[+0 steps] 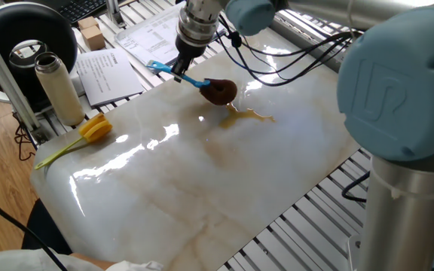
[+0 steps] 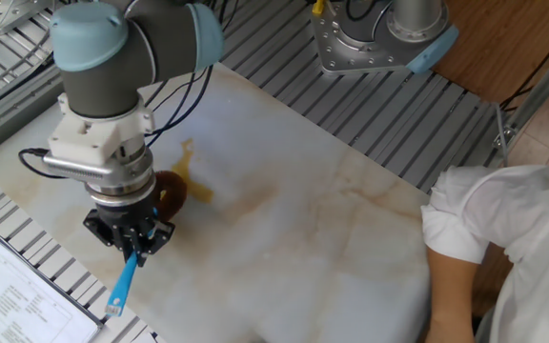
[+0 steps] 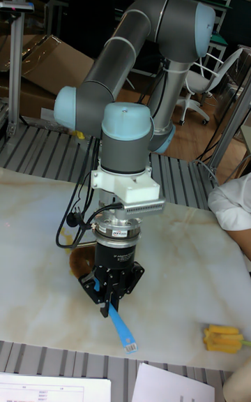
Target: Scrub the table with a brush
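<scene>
My gripper is shut on the thin blue handle of the brush and points down near the far corner of the marble table. The brown fuzzy head rests on the slab, just left of the amber stain. In the other fixed view, the gripper holds the brush mid-handle; its head is partly hidden behind the wrist, touching the stain. The tall fixed view shows the gripper, the brush handle sticking out toward the camera, and the table.
A yellow sponge brush lies on the slab's left corner. A beige bottle, papers and a black round object sit beyond the edge. A person's white-sleeved arm reaches over the opposite end. The robot base stands behind the slab.
</scene>
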You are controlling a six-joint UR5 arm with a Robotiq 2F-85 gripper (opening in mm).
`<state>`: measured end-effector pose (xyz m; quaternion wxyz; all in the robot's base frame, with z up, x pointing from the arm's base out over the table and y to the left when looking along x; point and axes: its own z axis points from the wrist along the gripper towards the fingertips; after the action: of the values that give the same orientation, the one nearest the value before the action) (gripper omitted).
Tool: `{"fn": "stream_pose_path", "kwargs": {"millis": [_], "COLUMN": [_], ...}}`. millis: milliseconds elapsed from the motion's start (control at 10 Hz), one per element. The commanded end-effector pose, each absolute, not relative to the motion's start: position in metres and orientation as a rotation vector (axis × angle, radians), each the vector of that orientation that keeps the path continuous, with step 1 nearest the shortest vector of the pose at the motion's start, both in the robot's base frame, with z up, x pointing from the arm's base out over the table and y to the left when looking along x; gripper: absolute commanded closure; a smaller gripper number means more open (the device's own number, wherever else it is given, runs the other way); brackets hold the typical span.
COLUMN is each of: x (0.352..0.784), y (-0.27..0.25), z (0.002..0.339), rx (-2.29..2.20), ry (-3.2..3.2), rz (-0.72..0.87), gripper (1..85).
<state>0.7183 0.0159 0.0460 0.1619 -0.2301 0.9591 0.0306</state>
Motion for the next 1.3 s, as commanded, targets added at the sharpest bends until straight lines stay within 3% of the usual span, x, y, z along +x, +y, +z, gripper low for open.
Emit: {"fn": "stream_pose_path", "kwargs": {"millis": [0,200,700,900,1200], "x": [0.703,0.679,0.686,0.649,0.641], "y": [0.002,-0.003,-0.002,0.012,0.003], "z": [0.042,0.039,0.032,0.032,0.031], "rx": [-0.660,-0.644,-0.635,-0.546,-0.570], "ry": [2.715,2.701,2.717,2.738,2.726], "rz": [0.071,0.120,0.104,0.149,0.048], "gripper": [84.3,84.3,84.3,84.3,84.3]}}
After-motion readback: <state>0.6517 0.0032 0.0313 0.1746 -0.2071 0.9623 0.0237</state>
